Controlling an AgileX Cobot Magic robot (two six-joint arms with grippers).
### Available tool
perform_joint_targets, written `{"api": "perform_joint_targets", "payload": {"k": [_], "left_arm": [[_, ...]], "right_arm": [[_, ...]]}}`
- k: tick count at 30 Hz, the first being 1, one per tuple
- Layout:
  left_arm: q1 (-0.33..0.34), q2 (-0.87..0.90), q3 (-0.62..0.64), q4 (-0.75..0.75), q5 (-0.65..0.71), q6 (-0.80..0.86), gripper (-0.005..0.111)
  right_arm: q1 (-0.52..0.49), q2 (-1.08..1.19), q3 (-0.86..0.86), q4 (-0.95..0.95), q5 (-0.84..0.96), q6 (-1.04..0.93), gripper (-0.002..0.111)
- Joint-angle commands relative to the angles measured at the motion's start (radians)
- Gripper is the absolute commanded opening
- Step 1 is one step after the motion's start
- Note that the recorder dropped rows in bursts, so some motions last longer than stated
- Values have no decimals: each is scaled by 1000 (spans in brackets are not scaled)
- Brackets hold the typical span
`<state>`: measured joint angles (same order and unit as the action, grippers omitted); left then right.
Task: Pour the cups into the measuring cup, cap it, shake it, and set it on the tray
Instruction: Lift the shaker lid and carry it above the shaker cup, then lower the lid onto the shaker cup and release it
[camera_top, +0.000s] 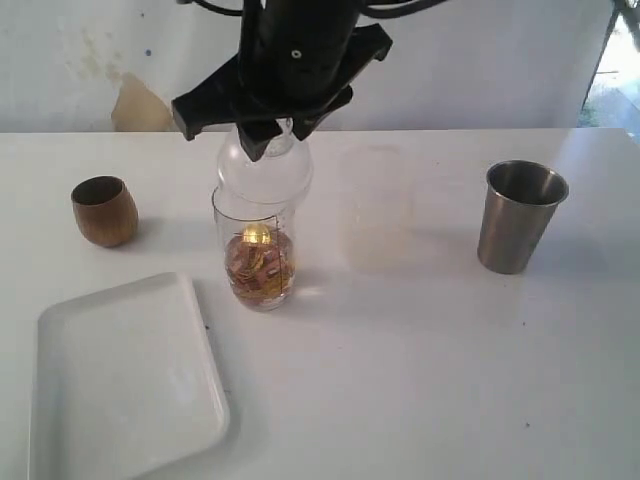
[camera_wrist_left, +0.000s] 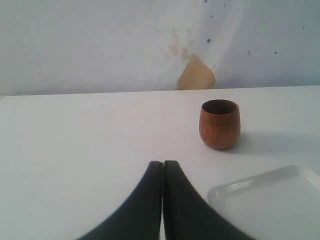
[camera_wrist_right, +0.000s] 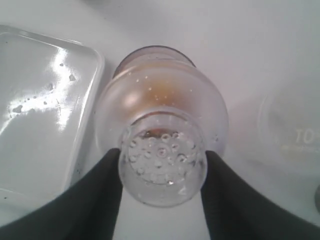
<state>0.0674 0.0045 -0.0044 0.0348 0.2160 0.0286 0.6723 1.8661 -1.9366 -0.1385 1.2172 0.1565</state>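
A: Right end effector (camera_wrist_right: 162, 167) status?
B: Jaws part-open, gripping the cap (camera_wrist_right: 160, 105) by its ringed neck. Left end effector (camera_wrist_left: 162, 172) closed, empty, well away from the wooden cup (camera_wrist_left: 219, 125).
A: Measuring cup (camera_top: 258, 258)?
B: Upright on the bench (camera_top: 420, 350), directly beneath the cap. Both long axes vertical, nearly in line. Dome skirt at the rim; seated or not, cannot tell.
A: Next?
B: Probably a straight downward press. The right arm is nearer.
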Motion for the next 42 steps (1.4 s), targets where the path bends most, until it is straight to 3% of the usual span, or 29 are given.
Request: {"api": "perform_joint_targets", "payload": {"k": [1, 32, 35, 42], "left_arm": [[2, -5, 4, 2, -5, -2, 1], [2, -5, 4, 2, -5, -2, 1], [2, -5, 4, 2, -5, -2, 1], [2, -5, 4, 2, -5, -2, 1]], "right_arm": [[-10, 61, -66, 3, 4, 3, 0], [-22, 156, -100, 7, -18, 8, 1], [-22, 156, -100, 7, -16, 8, 12], [-22, 156, -100, 7, -38, 6, 50]]}}
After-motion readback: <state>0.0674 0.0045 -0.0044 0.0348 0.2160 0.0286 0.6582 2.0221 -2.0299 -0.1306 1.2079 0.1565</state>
